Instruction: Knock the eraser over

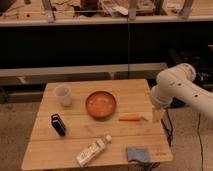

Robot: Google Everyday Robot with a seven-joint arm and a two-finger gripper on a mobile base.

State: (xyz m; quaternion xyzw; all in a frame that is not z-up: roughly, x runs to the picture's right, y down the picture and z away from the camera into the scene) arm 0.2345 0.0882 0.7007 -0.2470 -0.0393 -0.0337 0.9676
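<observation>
- At the pale wooden surface's (47,150) left side, the small black rectangular eraser (58,124) is standing upright, well apart from the jaws.
- We are well above the orange carrot (130,117) and the round red bowl (101,104) lying between them.
- The white arm (175,90) is hanging its jaws at the right edge; we cannot tell their opening.

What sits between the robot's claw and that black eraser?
In the camera view, a carrot lies beside the gripper at the right edge of the table; the bowl just borders the path to the eraser.
</observation>
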